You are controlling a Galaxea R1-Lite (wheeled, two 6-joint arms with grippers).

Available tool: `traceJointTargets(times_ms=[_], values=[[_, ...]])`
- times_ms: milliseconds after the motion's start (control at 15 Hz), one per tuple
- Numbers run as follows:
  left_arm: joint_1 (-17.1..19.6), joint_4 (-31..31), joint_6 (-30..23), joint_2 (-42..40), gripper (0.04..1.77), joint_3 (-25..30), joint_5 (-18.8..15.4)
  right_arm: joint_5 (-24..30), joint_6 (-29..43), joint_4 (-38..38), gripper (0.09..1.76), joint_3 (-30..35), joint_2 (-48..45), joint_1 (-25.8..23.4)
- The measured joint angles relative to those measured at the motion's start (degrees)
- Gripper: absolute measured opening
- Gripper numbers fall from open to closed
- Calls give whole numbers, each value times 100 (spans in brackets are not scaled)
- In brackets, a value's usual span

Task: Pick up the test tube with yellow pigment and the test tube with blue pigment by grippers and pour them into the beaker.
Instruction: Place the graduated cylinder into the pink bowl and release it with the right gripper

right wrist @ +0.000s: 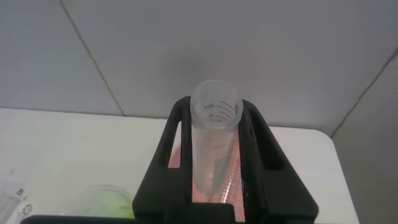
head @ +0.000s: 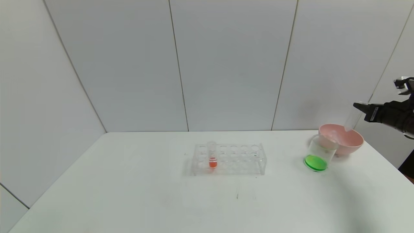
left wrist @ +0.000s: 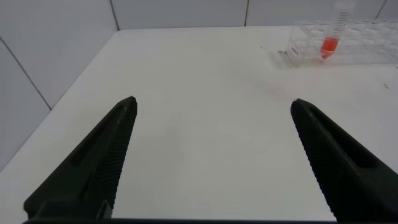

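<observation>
Right gripper (head: 362,108): pinching an empty clear test tube (head: 352,119), held above the pink bowl (head: 347,142), long axis tilted, lower end toward bowl | which pigment it held: cannot tell | beaker (head: 318,155): just beside bowl, green liquid at bottom | left gripper (left wrist: 211,162): fingers spread, over bare table (head: 129,194) | rack (head: 229,159): orange-red tube (head: 212,155) upright | right arm cut off at the head view's edge.

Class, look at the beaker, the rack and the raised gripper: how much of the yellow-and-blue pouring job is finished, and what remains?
Done: the beaker holds green liquid, so both pigments look poured. The rack keeps only the orange-red tube. In hand: the right gripper holds an empty-looking test tube above the pink bowl. Left: likely putting that tube down. The left gripper waits open over the table.
</observation>
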Motion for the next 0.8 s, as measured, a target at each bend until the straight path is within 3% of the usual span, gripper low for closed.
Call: traceJointTargets(times_ms=[267, 600, 800], values=[[0, 0, 0, 0, 176, 0, 0, -434, -9, -10, 50, -441, 664, -127], [0, 0, 0, 0, 176, 0, 0, -456, -39, -16, 51, -479, 890, -85], [2, -2, 2, 0, 176, 0, 0, -482, -61, -10, 90, -527, 959, -66]])
